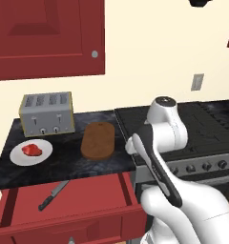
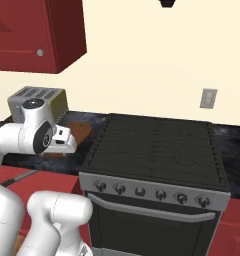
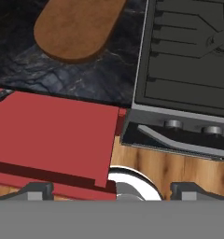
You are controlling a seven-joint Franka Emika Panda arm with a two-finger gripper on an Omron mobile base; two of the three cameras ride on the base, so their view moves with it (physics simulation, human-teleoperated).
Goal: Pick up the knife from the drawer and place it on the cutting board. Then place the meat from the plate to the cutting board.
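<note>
Closest to me, the wide, shallow dark-red wooden drawer point(image 1: 68, 202) stands pulled out below the counter point(image 1: 64, 164), which I judge is so I can reach down into it. On its floor the slim black-handled knife with the grey steel blade point(image 1: 53, 195) lies at a slant, handle toward the drawer front, well apart from my hand point(image 3: 112, 190), whose two dark fingertips point(image 3: 37, 189) stand wide with nothing between them. On the dark marbled counter, the oblong brown wooden cutting board point(image 1: 98, 140) lies bare just beside the stove point(image 1: 202, 138), ready to receive both things. To its left, the small lump of raw red meat point(image 1: 32, 150) sits on the round white plate point(image 1: 21, 156), in front of a grey metal toaster point(image 1: 46, 114). From the left base view I get knife, plate and meat together; the hand view gives me the board's rounded end point(image 3: 76, 28), the drawer's right part point(image 3: 53, 135), and the wooden floor point(image 3: 179, 165) below, so I judge my hand hangs over the drawer's right corner. From the right base view my arm hides most of the board point(image 2: 82, 131).
</note>
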